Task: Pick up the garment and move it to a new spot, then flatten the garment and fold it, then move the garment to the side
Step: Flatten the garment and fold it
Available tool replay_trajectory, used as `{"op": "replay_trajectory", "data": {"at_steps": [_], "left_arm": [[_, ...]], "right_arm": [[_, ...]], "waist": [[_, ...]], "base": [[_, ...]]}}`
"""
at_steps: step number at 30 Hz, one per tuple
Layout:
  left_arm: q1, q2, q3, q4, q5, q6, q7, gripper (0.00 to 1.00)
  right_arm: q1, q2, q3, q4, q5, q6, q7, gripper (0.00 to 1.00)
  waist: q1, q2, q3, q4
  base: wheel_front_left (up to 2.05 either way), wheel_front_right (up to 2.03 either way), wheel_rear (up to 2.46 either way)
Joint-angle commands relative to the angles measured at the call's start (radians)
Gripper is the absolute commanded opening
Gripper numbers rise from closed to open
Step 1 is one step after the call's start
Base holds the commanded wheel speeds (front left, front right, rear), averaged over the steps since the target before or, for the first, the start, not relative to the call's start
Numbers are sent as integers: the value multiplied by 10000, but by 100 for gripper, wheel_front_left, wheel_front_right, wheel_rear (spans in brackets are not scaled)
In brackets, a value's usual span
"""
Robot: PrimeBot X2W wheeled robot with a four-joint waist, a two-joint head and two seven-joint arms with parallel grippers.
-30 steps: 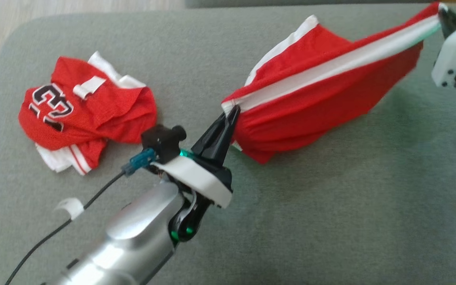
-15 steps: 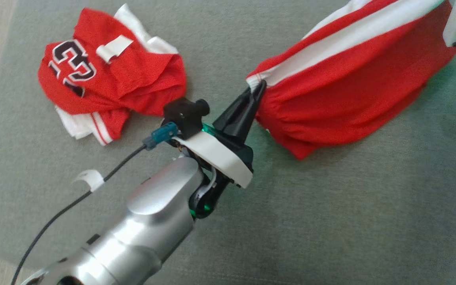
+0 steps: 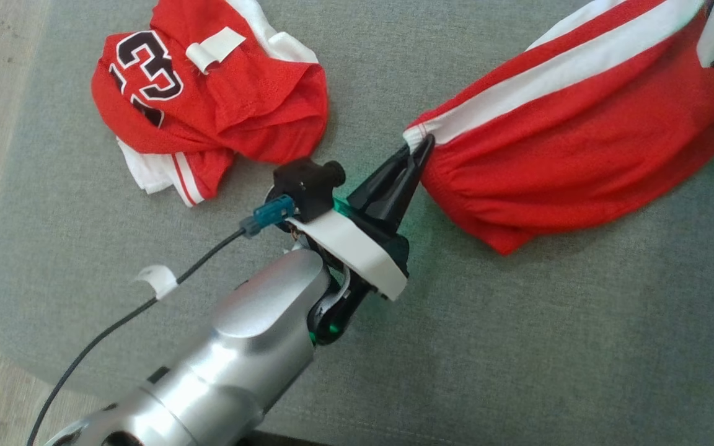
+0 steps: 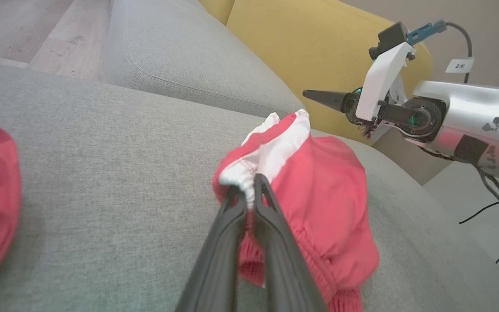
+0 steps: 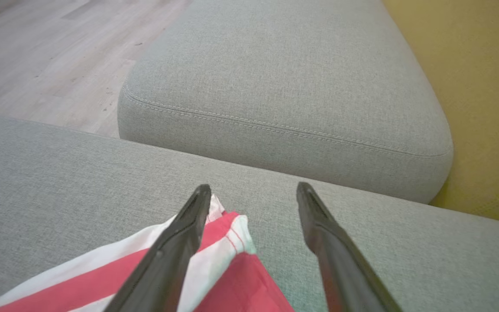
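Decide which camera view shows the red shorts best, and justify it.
Head view: the shorts show nearly whole, stripe and waistband included. Left wrist view gives the waistband corner pinched in the left end effector; right wrist view, a striped corner by the open right end effector.

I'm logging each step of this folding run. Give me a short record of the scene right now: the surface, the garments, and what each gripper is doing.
surface: grey cushion
task garment: red shorts with a white stripe, spread across the cushion
left gripper: shut on the shorts' waistband corner
right gripper: open, fingers apart over the shorts' other end
other garment: crumpled red jersey, lying apart from the shorts
fold: not yet done
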Motion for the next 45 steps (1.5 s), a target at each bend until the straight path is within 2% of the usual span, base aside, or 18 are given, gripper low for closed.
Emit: {"op": "replay_trajectory", "data": {"at_steps": [1,2,9,14,18,22,27,32,36,39,45], "left_arm": [[-417,27,368,-198,99,-37,-124,79],[-401,21,481,-223,119,-38,-124,100],[-116,5,862,-20,287,-24,-124,100],[232,67,1332,248,554,277,-124,100],[553,352,2022,86,1037,757,-124,100],[981,828,2987,-735,2265,1557,-124,100],[1937,1331,4195,-2081,3774,2410,-124,100],[3118,1741,4930,-3020,4899,2796,-124,100],[4138,1960,5310,-3502,5509,2880,-124,100],[4971,1958,5566,-3711,5740,2850,-124,100],[5750,1756,6025,-3888,5928,2620,-124,100]], "right_arm": [[-356,174,4,-192,-109,65,-142,100],[-395,178,-53,-103,-201,65,-190,100],[-272,277,-643,364,-424,65,-916,100],[164,516,-1107,558,-104,65,-2048,100],[562,684,-1316,623,397,65,-2898,100],[1045,1179,-1288,392,1192,65,-3495,100],[2326,1833,-328,-873,2193,65,-3723,100],[4604,2148,593,-3297,3296,65,-3738,100],[6712,2283,1067,-5115,3509,65,-3740,100],[8032,2384,1244,-6039,3476,65,-3740,100],[8969,2450,1276,-6945,3351,65,-3575,100]], "waist": [[-1,0,8,1],[-1,0,5,-6],[-1,0,-540,-201],[-1,0,-1349,-575],[-1,0,-1962,-861],[-1,0,-2551,-1190],[-1,0,-3139,-1558],[-1,0,-3582,-1833],[-1,0,-3736,-2003],[-1,0,-3701,-2055],[-1,0,-3353,-1950]], "base": [[0,0,0],[0,0,0],[0,0,0],[0,0,0],[0,0,0],[0,0,0],[0,0,0],[0,0,0],[0,0,0],[0,0,0],[0,0,0]]}}
